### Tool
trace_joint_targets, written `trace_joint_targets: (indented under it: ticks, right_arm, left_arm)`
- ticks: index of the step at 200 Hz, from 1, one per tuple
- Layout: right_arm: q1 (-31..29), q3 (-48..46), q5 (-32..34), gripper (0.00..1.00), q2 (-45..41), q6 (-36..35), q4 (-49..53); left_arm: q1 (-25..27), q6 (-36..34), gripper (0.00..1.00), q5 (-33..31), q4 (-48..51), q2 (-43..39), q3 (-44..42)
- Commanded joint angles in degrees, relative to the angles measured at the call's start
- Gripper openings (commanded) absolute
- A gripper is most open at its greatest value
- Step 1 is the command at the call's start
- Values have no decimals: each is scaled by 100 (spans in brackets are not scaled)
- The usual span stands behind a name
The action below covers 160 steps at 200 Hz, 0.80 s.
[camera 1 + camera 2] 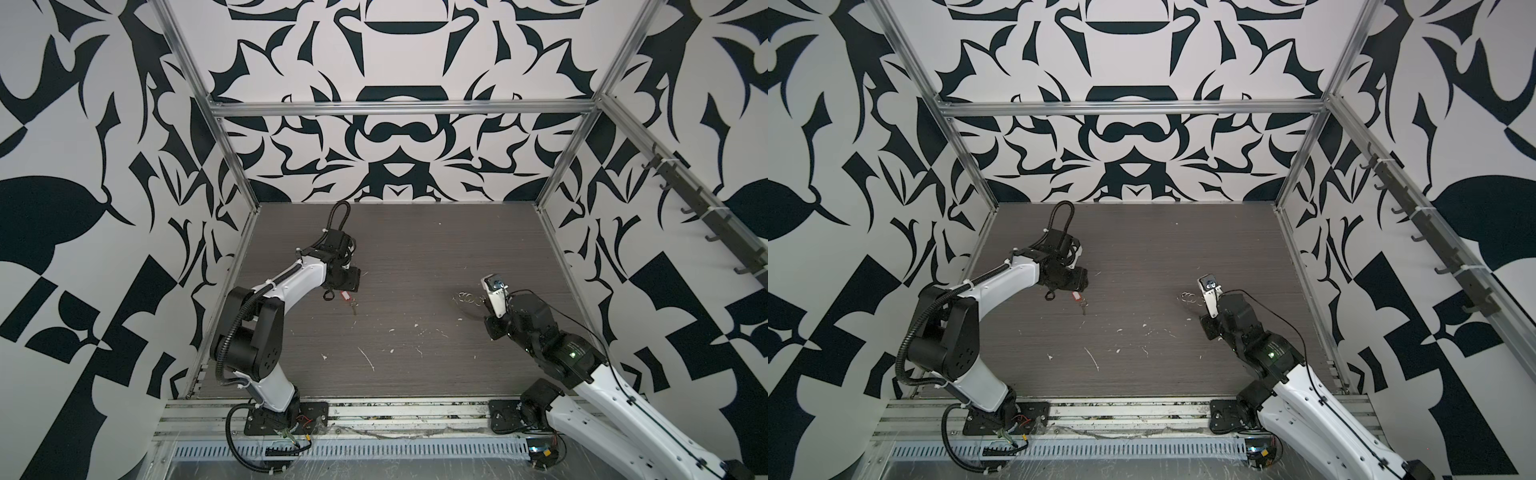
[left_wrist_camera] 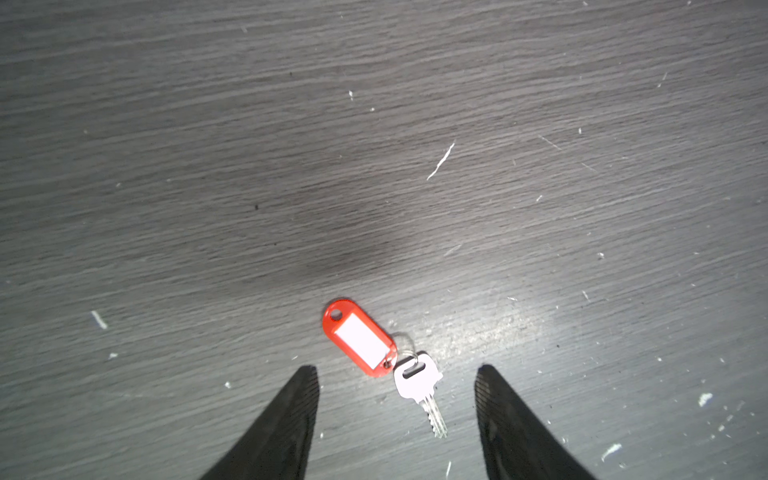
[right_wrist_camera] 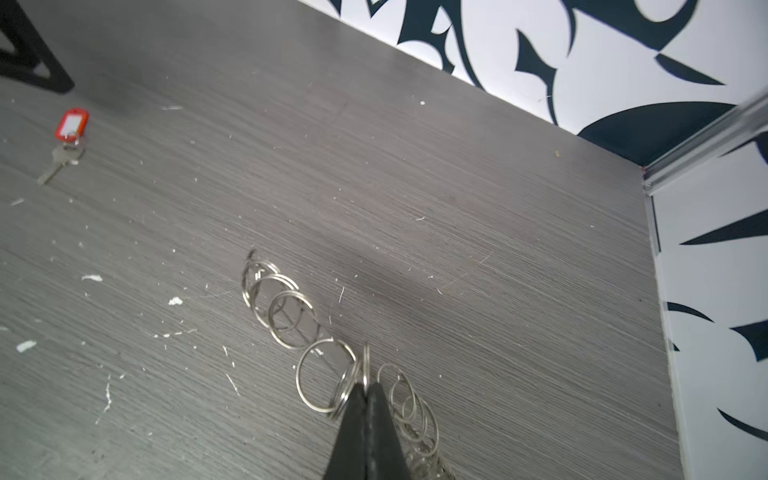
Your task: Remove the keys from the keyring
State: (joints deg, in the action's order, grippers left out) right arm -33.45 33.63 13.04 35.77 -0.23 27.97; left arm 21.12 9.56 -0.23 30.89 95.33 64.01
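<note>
The key (image 2: pixel 417 386) lies flat on the grey wood-grain table (image 2: pixel 208 166), left of the middle in both top views. Its bow is threaded on a small split ring (image 2: pixel 406 348), which also carries a red plastic tag (image 2: pixel 359 338) with a white label. I judge the key light, stiff and slick. It is thin enough that my fingertips could skate over it on the hard surface, so I would pinch across the bow's edges, where it is broadest. The blade is narrow and toothed, a poor hold. The tag is thicker and easier to hold, and gripping it would steady the ring while the key is worked round the coil.

My left claw (image 2: pixel 397 370) hangs over them with its fingers spread wide, one on each side of key and tag, holding nothing. My right claw (image 3: pixel 368 390), well apart on the table's other side, is pinched tight on one link of a chain of split rings (image 3: pixel 291 316) trailing across the table
</note>
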Motion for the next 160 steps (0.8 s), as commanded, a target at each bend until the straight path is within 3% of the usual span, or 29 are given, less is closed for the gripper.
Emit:
trace_joint_targets:
  ticks: [1,65,105,133,160]
  right_arm:
    - [-1,303,260,0,140,290,-28]
    - [5,510,281,0,807,821,63]
    - [46,610,458,0,1290,678,11]
    - [554,979,253,0,2205,425,36]
    - [1347,1340,-519,0,3155,243,-97]
  left_arm:
    - [-3,61,64,1,53,-41,78]
    - [-5,-32,65,-39,172,46,233]
    - [-5,-32,66,-5,226,155,379]
    - [-7,-28,66,1,266,183,472]
    - [-22,-51,66,-4,288,144,507]
